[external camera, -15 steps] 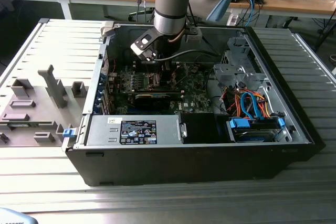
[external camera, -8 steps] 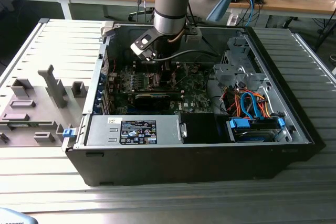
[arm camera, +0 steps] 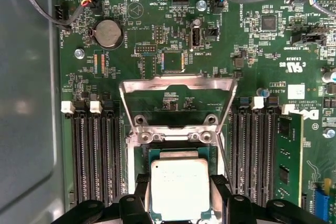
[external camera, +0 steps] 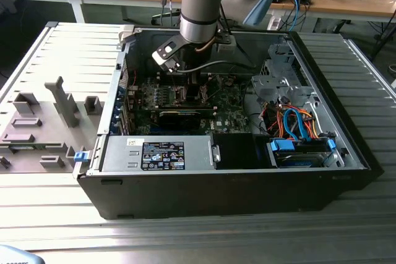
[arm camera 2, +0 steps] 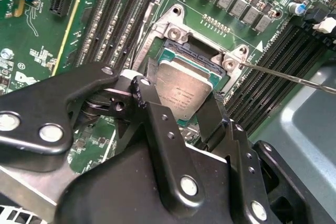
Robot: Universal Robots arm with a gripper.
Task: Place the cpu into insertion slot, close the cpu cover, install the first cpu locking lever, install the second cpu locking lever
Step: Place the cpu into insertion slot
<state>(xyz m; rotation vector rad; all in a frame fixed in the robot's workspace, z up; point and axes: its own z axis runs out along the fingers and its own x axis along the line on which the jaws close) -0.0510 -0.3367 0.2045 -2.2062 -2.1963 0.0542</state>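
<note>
Inside the open computer case [external camera: 216, 196], the cpu cover [arm camera: 178, 83] is standing raised beside the insertion slot [arm camera: 178, 153]. The end effector [arm camera 2: 178, 100] is pinching the cpu [arm camera: 180, 190] by two edges, right over that slot. A locking lever [arm camera 2: 294, 77] is sticking out unlatched, so closing and locking are remaining.

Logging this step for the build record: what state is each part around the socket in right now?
cpu: held between the jaws, over the insertion slot.
insertion slot: uncovered, whether cpu is seated unclear.
cpu cover: swung open.
locking lever: unlatched, raised.
gripper: jaws shut on the cpu.
</note>
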